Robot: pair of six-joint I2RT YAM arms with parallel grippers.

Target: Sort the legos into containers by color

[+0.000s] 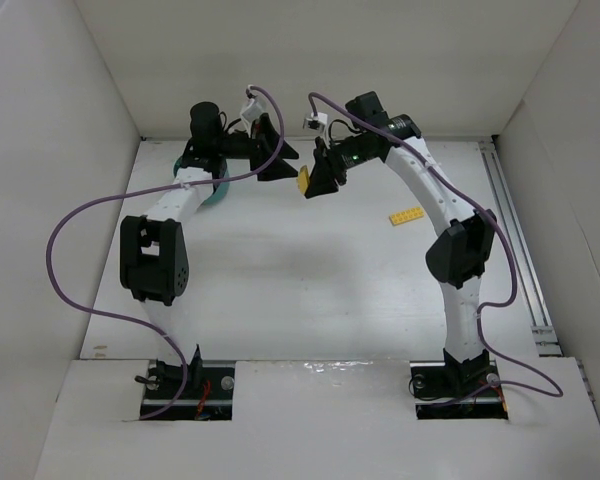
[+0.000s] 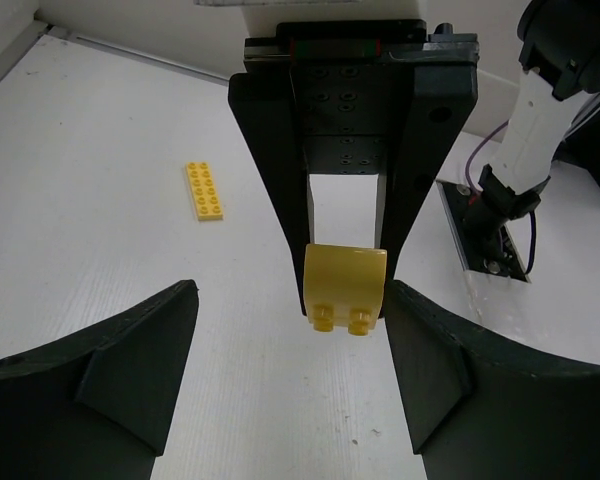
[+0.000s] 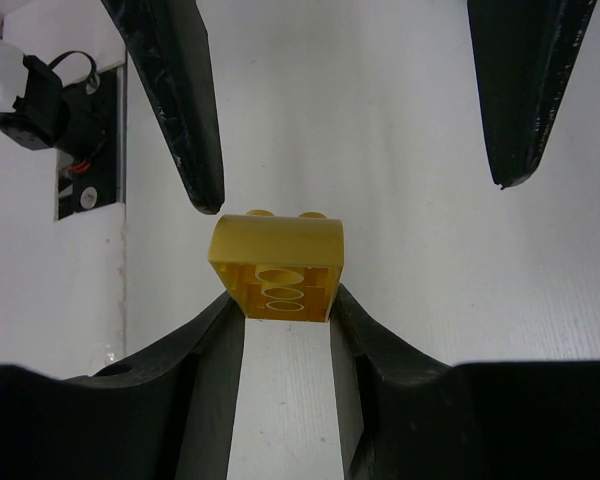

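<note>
My right gripper (image 1: 315,180) is shut on a chunky yellow brick (image 1: 305,181) and holds it above the table at the back. In the right wrist view the brick (image 3: 277,268) is pinched between my right gripper's (image 3: 280,300) fingers. My left gripper (image 1: 285,160) faces it, open and empty; its fingertips (image 3: 185,120) reach the brick's studded end. The left wrist view shows the left gripper (image 2: 290,300) wide open with the brick (image 2: 345,287) near its right finger. A flat yellow plate (image 1: 407,216) lies on the table; it also shows in the left wrist view (image 2: 204,190). The teal bowl (image 1: 218,190) is mostly hidden behind the left arm. No red or purple bricks are in view.
White walls enclose the table on three sides. A metal rail (image 1: 520,250) runs along the right edge. Purple cables (image 1: 65,250) loop out from both arms. The right arm's base (image 2: 490,230) shows in the left wrist view.
</note>
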